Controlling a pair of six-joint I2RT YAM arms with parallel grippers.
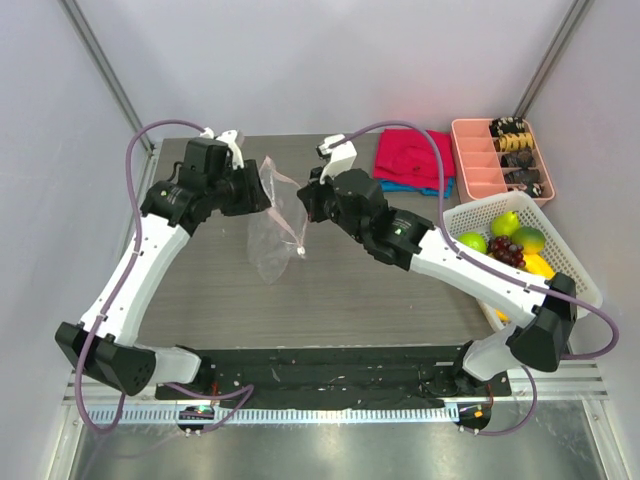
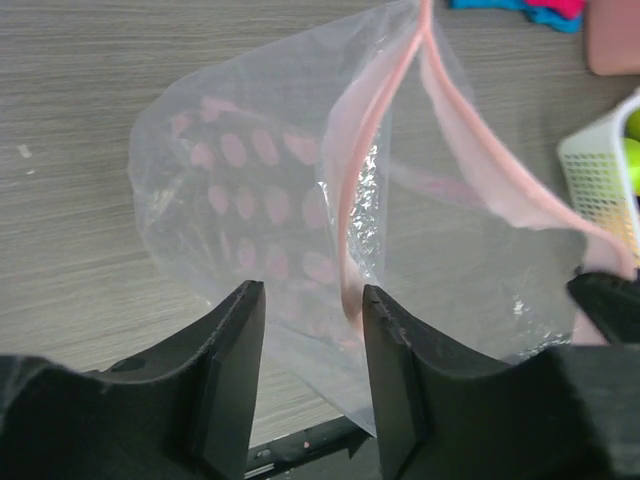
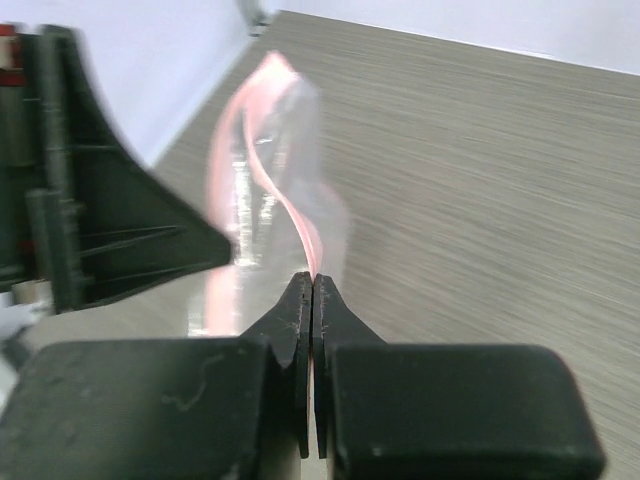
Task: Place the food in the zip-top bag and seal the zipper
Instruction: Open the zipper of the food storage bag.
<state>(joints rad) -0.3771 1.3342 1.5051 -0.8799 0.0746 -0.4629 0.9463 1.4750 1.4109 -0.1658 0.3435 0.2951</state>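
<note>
**Markings.** The only marking made out is a print of pink ovals on one wall of the zip-top bag (image 1: 272, 235), seen in the left wrist view. No lettering can be read.

**Left arm.** The arm is extended from the near left base toward the far centre, bent at the elbow. The left gripper (image 1: 263, 195) is pointed right, at the bag's left side. Its fingers (image 2: 235, 360) are spread apart. The zipper (image 2: 348, 250) runs down into the gap close beside one finger, but contact cannot be confirmed.

**Right arm.** The arm is stretched from the near right base leftward across the table (image 1: 400, 290). The right gripper (image 3: 312, 285) is pressed together on the pink zipper at the bag's right side.

**Bag.** It is held up between the two grippers with its mouth parted.

**Food.** The food (image 1: 506, 250) lies in the white mesh basket (image 1: 570, 262) at the right, well apart from the bag. Green fruits, a dark grape bunch and yellow pieces are noted.
</note>
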